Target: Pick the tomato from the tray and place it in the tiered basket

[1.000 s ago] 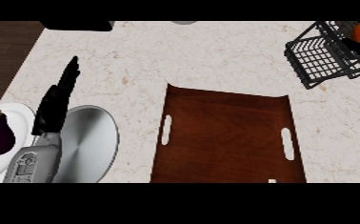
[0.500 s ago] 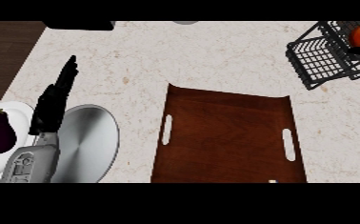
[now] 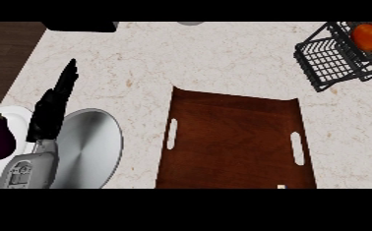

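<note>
Tomato [image 3: 362,34] was what the orange-red, rounded shape at the picture's upper right edge appeared to be. It sat inside the tiered basket [image 3: 330,60] and was partly cut off by the frame. It was not on the tray [image 3: 236,141], whose surface showed no fruit at all.

Against the pictures from a second and half a second before, more of the orange shape was in sight. The orange shape lay in the same corner of the basket, the tray had not shifted, and the left hand [image 3: 54,104] stood where it had been. Judged from that, the placing looked already done, with nothing left to carry.

The basket was black wire in a fine grid, boxy and tilted in the view, well apart from the tray. The tray was dark, glossy brown wood, rectangular, with a pale slot handle cut near each short side.

The left hand, matte black on a grey forearm, rested at the left of the view with its fingers straight and together, pointing up and holding nothing. The right hand was not in view.

Beside the left hand lay a smooth, round grey metal plate [image 3: 91,149]. Everything rested on a pale, speckled stone counter [image 3: 189,58].
</note>
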{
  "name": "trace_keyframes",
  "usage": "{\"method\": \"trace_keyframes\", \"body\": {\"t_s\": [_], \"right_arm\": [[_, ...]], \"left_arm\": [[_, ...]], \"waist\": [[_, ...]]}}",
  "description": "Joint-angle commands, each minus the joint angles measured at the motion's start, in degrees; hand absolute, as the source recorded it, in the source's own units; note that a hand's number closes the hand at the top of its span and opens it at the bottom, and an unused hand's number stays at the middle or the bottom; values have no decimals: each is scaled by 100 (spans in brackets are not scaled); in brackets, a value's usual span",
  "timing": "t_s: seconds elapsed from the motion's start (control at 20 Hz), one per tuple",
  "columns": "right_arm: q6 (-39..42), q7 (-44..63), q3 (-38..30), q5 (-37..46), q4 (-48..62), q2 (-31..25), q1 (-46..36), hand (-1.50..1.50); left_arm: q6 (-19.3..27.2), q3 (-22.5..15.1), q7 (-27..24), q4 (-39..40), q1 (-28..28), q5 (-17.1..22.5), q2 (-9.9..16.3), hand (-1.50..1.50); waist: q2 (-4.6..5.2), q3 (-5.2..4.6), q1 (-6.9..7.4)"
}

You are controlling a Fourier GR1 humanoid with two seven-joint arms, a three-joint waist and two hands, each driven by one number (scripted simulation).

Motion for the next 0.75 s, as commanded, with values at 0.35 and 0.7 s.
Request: {"method": "trace_keyframes", "body": {"t_s": [0.35, 0.7], "right_arm": [[1530, -40, -501, -441, 601, -1534, 726, -150], [2102, -691, -908, -844, 778, -1887, 1365, -150]], "left_arm": [[6, -30, 136, -160, -59, 6, -44, 0], [-68, -23, 17, -197, 94, 34, -1, 0]], "waist": [[42, 28, -19], [44, 44, 9]]}}
